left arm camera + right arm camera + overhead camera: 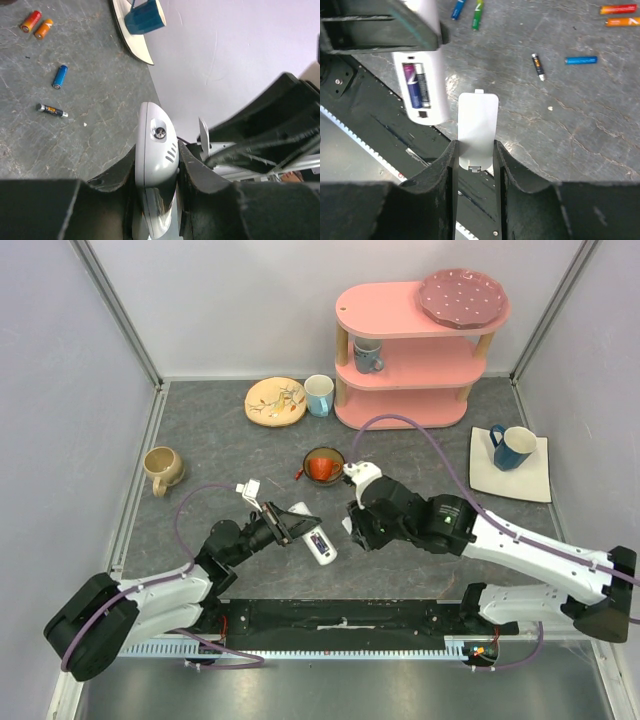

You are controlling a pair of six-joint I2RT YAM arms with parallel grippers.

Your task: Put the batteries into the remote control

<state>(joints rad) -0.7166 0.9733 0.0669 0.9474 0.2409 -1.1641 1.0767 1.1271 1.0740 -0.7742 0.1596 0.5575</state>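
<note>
The left hand (156,172) is pinching the remote control (155,130) by its long sides, lifted off the surface (100,130), with the rounded end sticking out past the fingertips. Held this way, the remote's back is open to the other arm. In the right wrist view the open compartment (418,86) faces up and holds two batteries (417,82) side by side, so the loading itself looks done. The right hand (474,150) is pressed onto the white battery cover (477,117), gripping its side edges with the small tab at the edge farthest from the palm. The remote sits just ahead and to the left of these fingertips, with a sliver of gap showing. That grip seems chosen so the cover can go onto the compartment tab-first. Beyond the right fingertips, spare batteries lie loose on the surface: a dark one (538,66) and a blue one (581,60) nearer, orange (622,21) and red (618,8) farther off. What remains, I judge, is lining the cover up with the opening; a tilt could jam it.
</note>
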